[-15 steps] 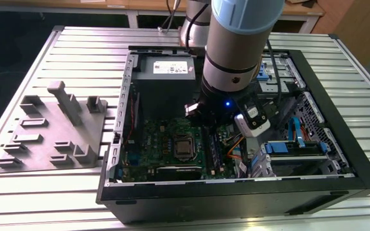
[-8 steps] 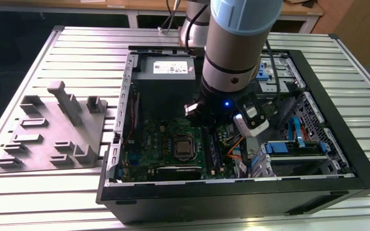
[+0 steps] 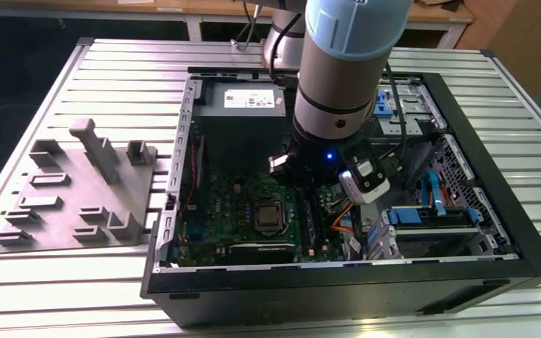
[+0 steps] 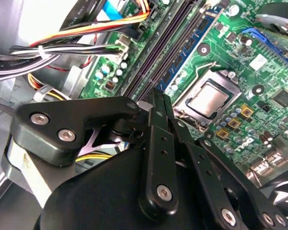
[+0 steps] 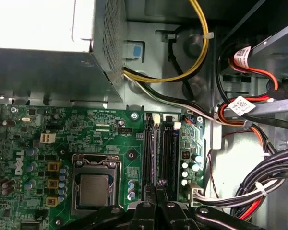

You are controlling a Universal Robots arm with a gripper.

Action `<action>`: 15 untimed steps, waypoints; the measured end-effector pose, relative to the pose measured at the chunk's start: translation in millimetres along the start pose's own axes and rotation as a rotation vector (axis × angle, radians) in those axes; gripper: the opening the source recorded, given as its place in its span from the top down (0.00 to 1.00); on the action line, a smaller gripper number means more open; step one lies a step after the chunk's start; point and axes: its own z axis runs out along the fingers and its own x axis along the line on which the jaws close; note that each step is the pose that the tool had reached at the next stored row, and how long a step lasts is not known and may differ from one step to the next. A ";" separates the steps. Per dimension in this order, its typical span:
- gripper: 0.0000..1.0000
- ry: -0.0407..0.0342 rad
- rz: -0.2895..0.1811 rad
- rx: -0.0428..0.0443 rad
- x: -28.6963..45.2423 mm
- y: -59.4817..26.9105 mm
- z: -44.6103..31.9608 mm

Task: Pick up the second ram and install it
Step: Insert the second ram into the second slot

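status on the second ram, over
tool shut, tips over second ram. ram down in motherboard, seating unclear. cables alongside, not blocking.

Exterior view is looking down on the motherboard from afar | both wrist views are hovering close above, sharing its processor socket.
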 end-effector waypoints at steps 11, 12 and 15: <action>0.89 0.0000 0.000 -0.0020 0.9 -0.1 4.8; 0.89 -0.0001 0.000 -0.0021 0.9 0.0 5.0; 0.89 -0.0002 0.000 -0.0025 0.9 0.5 5.5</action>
